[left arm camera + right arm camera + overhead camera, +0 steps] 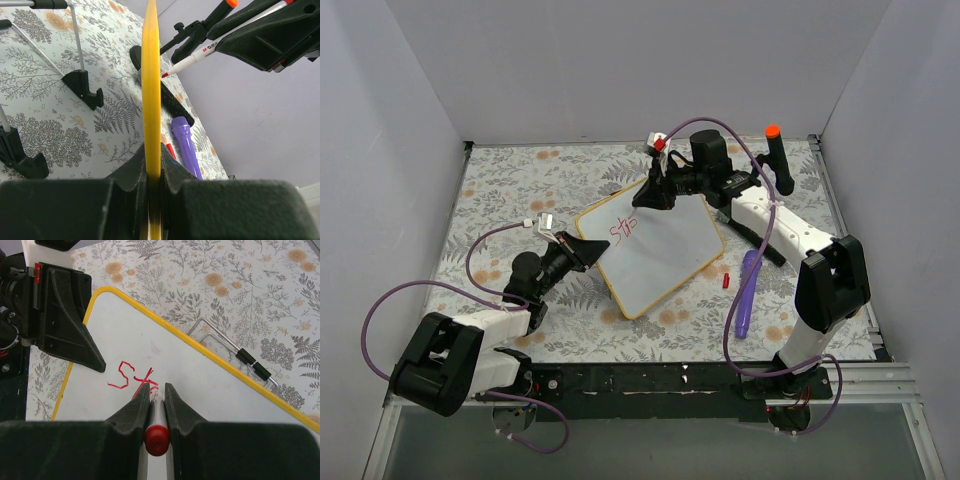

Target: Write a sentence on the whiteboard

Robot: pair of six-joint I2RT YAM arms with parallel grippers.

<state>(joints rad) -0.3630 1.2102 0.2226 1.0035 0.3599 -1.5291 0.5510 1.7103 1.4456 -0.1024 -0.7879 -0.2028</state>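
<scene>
The whiteboard point(660, 250), white with a yellow frame, lies tilted in the middle of the table. My left gripper point(592, 250) is shut on its left edge; the left wrist view shows the yellow frame point(151, 90) edge-on between the jaws. My right gripper point(655, 190) is shut on a white marker with a red end point(157, 439), its tip on the board. The sentence point(134, 379) is only red letters reading "St" and the start of a third letter near the board's upper left, also in the top view point(623, 229).
A purple tube point(748, 292) and a small red cap point(726, 279) lie right of the board. A black stand with an orange tip point(776, 152) is at the back right. The board's wire feet point(240, 355) stick out beyond its far edge.
</scene>
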